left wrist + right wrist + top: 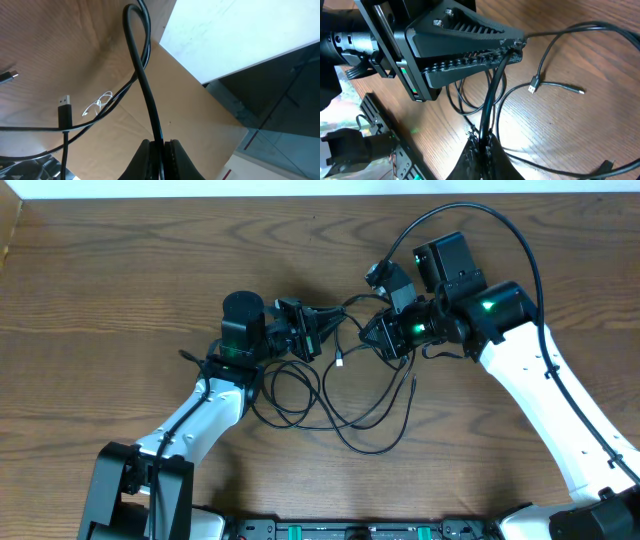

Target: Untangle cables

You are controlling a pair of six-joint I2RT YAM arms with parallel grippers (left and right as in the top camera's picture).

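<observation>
Several thin black cables (300, 395) lie in tangled loops on the wooden table between and below my two grippers. My left gripper (322, 330) is shut on a black cable (142, 75) that loops up in front of its jaws (161, 150). My right gripper (368, 330) is shut on a black cable (490, 100) that runs up to the left gripper's fingertips (512, 46). The two grippers face each other, close together. A USB plug (64, 102) and a thin white cord (100, 102) show in the left wrist view. The right wrist view shows a USB plug (533, 89) and a small plug (580, 91).
A thick black lead (500, 225) arcs over the right arm. The table's far edge meets a white wall (300, 188). The arm bases and a rail (350, 530) stand along the near edge.
</observation>
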